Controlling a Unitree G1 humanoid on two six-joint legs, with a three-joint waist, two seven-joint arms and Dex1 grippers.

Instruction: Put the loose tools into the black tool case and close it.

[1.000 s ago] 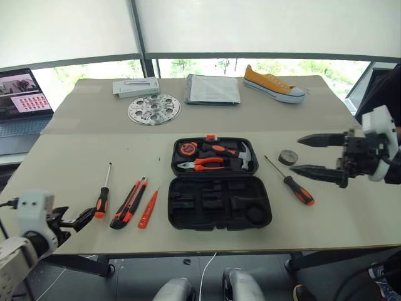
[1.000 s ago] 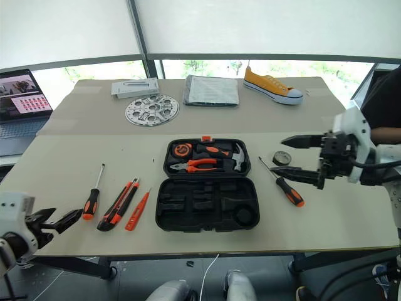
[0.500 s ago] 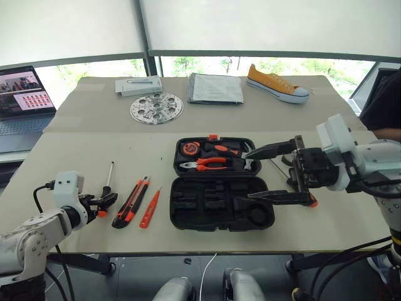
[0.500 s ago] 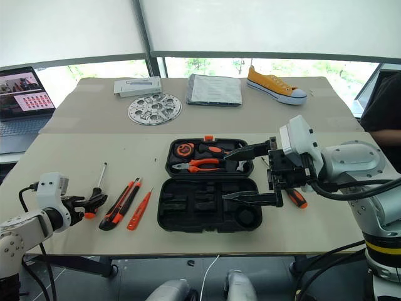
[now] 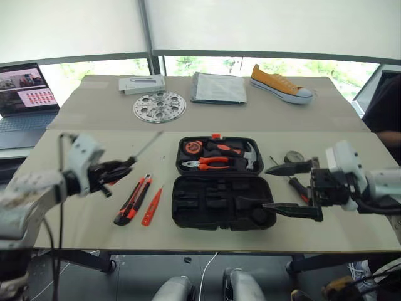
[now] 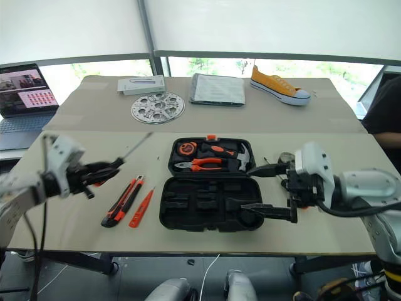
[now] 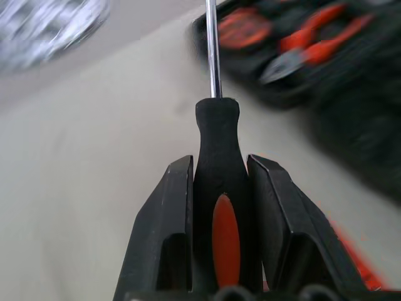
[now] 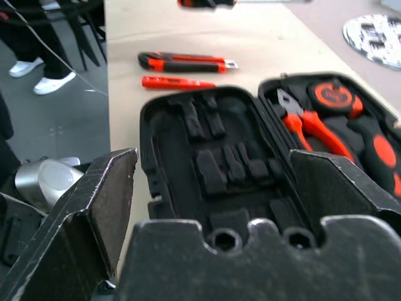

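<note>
We see the left gripper [image 7: 219, 188] pinching a screwdriver [image 7: 216, 169], seemingly airborne at the tool case's [image 5: 222, 204] nine o'clock; right gripper [image 5: 289, 188] spread.

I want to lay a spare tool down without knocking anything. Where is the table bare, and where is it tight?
Bare: the table strip before the black tool case, and the stretch between the case and the perforated metal disc. Crowded: left of the case, where the utility knife and tester screwdriver lie, and right, around the right gripper.
</note>
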